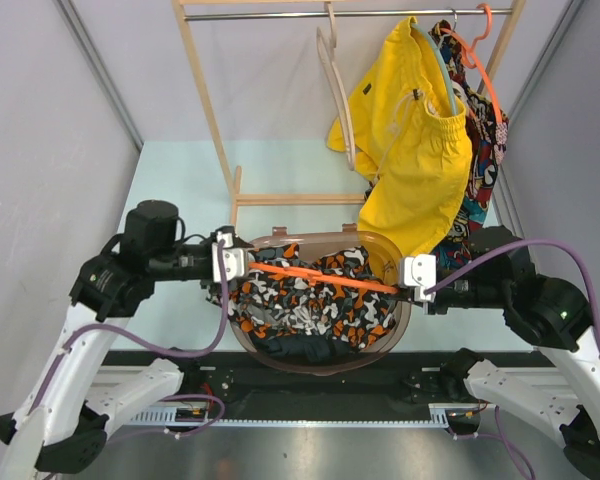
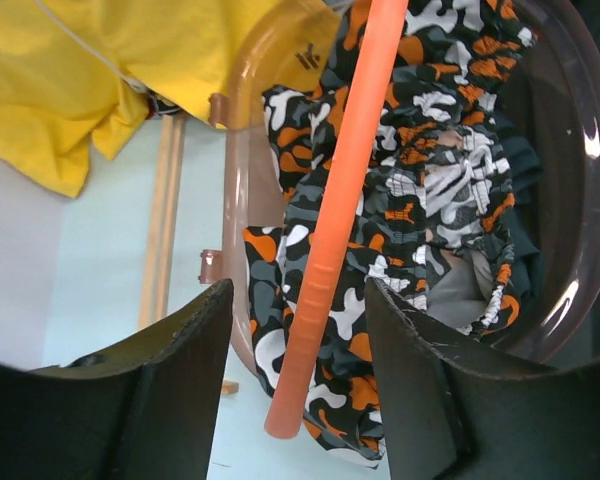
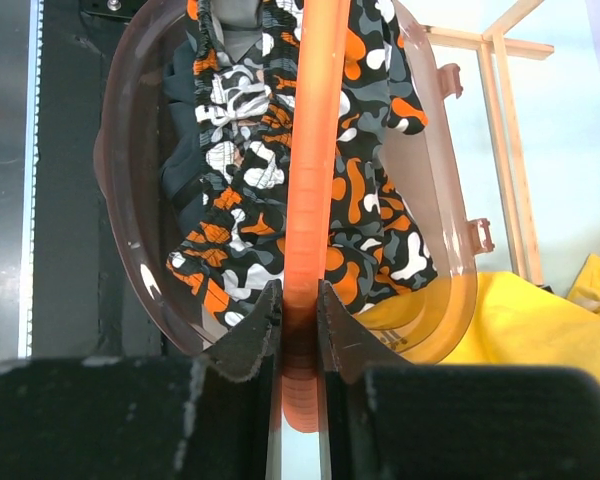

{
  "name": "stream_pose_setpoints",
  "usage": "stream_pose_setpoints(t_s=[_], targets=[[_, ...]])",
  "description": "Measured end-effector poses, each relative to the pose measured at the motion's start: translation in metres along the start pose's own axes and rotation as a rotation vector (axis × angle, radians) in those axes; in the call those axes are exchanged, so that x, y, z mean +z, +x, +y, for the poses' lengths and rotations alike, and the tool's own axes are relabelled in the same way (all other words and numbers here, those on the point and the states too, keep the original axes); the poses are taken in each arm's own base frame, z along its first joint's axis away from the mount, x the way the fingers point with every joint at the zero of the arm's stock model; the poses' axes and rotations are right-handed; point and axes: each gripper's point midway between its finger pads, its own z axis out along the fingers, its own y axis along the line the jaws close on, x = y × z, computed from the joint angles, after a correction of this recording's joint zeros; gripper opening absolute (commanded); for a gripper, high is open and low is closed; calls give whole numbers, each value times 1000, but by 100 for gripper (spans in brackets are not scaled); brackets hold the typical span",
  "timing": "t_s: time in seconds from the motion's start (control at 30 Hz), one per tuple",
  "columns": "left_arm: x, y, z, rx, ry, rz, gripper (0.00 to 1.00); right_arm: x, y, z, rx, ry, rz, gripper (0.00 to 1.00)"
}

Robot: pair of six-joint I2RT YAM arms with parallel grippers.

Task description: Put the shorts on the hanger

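The camouflage shorts point(image 1: 310, 305) lie bunched in a brown translucent basket point(image 1: 280, 238) at the table's near edge. The thin orange hanger point(image 1: 320, 277) is held in the air above them, running left to right. My right gripper point(image 1: 405, 275) is shut on the hanger's right end; in the right wrist view the jaws point(image 3: 299, 320) pinch the orange bar point(image 3: 305, 150) above the shorts point(image 3: 230, 200). My left gripper point(image 1: 242, 262) is open at the hanger's left end. In the left wrist view the bar point(image 2: 345, 190) sits between the spread fingers point(image 2: 298, 380) without touching them, over the shorts point(image 2: 430, 180).
A wooden clothes rack point(image 1: 210, 110) stands behind the basket. Plain yellow shorts point(image 1: 415, 150), a beige hanger point(image 1: 335, 70) and an orange hanger with a patterned garment point(image 1: 480, 60) hang on it. A dark garment point(image 1: 300, 350) lies in the basket's near part.
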Motion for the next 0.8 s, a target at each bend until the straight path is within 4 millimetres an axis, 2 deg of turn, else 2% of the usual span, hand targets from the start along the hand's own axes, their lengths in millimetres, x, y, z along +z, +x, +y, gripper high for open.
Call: stream_pose_setpoints(t_s=[0.03, 0.07, 0.1, 0.13, 0.17, 0.2, 0.23, 0.33, 0.4, 0.6, 0.8], targets=[[4, 4, -1, -5, 15, 9, 49, 0, 0, 0, -4, -1, -1, 0], [6, 7, -3, -9, 28, 17, 32, 0, 0, 0, -7, -2, -1, 0], [8, 9, -4, -10, 39, 21, 23, 0, 0, 0, -12, -4, -1, 0], [10, 10, -6, -13, 51, 23, 10, 0, -1, 1, -16, -6, -3, 0], [11, 10, -8, -12, 62, 23, 3, 1, -1, 1, -21, -8, -3, 2], [12, 9, -10, -7, 72, 23, 0, 1, 0, 0, -22, -6, 2, 7], [13, 9, -13, -7, 83, 24, 0, 1, 1, -1, -11, 4, 11, 26], [15, 10, -15, -19, 80, 32, 0, 4, 3, -4, 45, 17, 26, 59], [19, 7, -17, -34, 83, 15, 0, 13, -6, -9, 85, 20, -2, 64], [33, 8, -23, -77, 101, 13, 0, 53, -34, -22, 159, -22, -70, 58], [41, 10, -22, -66, 96, 40, 0, 84, -48, -25, 169, -75, -84, 30]])
